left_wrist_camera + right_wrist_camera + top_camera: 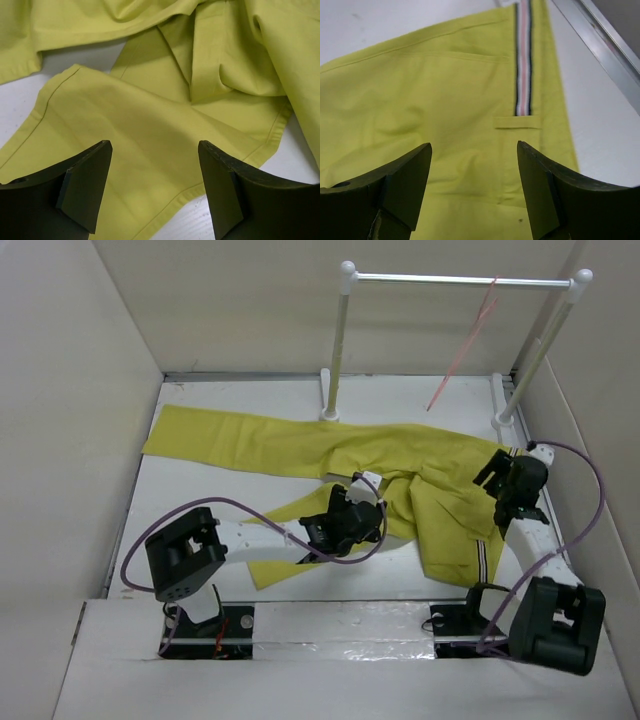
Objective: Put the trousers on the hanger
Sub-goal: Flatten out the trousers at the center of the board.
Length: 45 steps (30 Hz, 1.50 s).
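The mustard-yellow trousers [300,445] lie spread across the white table, one leg stretched to the far left, the waist end with striped trim [482,562] at the near right. The pink wire hanger [462,348] hangs from the rail at the back right. My left gripper [352,523] is open over a folded leg end [125,135] near the middle. My right gripper [500,485] is open just above the waist part [445,110], beside the striped trim [522,65].
A white-posted metal rail frame [455,280] stands at the back right, its posts [334,350] on the table. Beige walls close in the table on three sides. A metal strip [600,45] runs along the right edge.
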### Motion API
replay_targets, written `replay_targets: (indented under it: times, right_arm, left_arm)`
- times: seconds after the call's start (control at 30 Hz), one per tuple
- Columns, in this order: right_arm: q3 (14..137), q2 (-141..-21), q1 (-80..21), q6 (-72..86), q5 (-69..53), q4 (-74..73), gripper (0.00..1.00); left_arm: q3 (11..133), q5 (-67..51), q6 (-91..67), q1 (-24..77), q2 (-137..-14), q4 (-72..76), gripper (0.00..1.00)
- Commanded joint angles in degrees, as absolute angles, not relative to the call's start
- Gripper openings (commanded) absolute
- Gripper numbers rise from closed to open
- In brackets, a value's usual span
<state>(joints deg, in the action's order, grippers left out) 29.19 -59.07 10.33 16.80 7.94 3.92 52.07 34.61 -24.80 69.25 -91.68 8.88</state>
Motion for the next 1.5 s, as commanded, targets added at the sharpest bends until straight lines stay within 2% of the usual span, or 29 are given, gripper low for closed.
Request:
replay_targets:
  times: [0.0,0.13,0.23,0.4,0.53,0.7,0.8,0.83,0.9,0.93,0.97,1.03,1.1,1.3,1.47]
  right_arm:
    - [32.60,-63.44,20.26,20.04,0.01,9.31,0.75]
    - [35.94,-70.55,26.26,21.71,-2.02,11.42,0.77]
    - [40.16,-75.92,31.09,21.36,-7.88,9.68,0.79]
    - [40.87,-85.42,34.72,21.27,-14.04,13.43,0.81]
    - [40.26,-90.61,36.38,24.25,-21.60,16.95,0.78]
    - [39.46,-91.41,36.91,24.96,-23.12,18.81,0.74]
    - [39.46,-92.02,36.30,25.14,-23.29,19.42,0.64]
    - [39.55,-92.72,36.30,25.31,-23.55,19.60,0.53]
    - [39.38,-93.34,36.30,25.75,-23.56,20.56,0.35]
    - [39.03,-93.34,36.30,26.45,-23.12,20.91,0.21]
    - [38.59,-92.64,36.30,26.89,-22.51,21.44,0.15]
    - [37.18,-91.41,36.30,28.73,-21.71,23.72,0.04]
    - [38.05,-89.57,35.16,29.00,-21.19,22.78,0.00]
    - [47.71,-87.19,31.04,26.63,-13.90,15.48,0.00]
    - [57.90,-91.75,28.05,23.47,-2.74,9.42,0.00]
  left_arm:
    - [55.63,35.51,-19.69,69.08,-93.50,14.32,0.68]
    - [56.60,32.79,-17.41,69.08,-95.36,15.90,0.67]
    - [55.55,29.81,-16.62,69.08,-95.80,18.10,0.67]
    - [54.67,24.62,-16.00,69.08,-96.67,20.30,0.67]
    - [56.16,21.98,-15.65,69.08,-98.43,19.25,0.67]
    - [57.13,21.80,-15.47,69.08,-99.93,18.11,0.67]
    - [57.57,22.76,-15.47,69.08,-100.63,17.58,0.64]
    - [57.57,23.11,-15.73,69.08,-100.72,17.58,0.62]
    - [57.48,23.73,-16.17,69.08,-100.72,17.23,0.41]
    - [57.31,23.99,-16.43,69.08,-100.55,17.23,0.32]
    - [56.87,24.17,-16.96,68.56,-100.29,17.31,0.18]
    - [56.08,24.17,-17.40,68.55,-99.23,18.19,0.00]
    - [55.02,24.08,-18.19,67.94,-98.01,18.63,0.00]
    - [51.43,24.35,-19.95,66.10,-95.37,18.72,0.00]
    - [48.17,24.87,-21.97,66.09,-92.12,17.76,0.00]
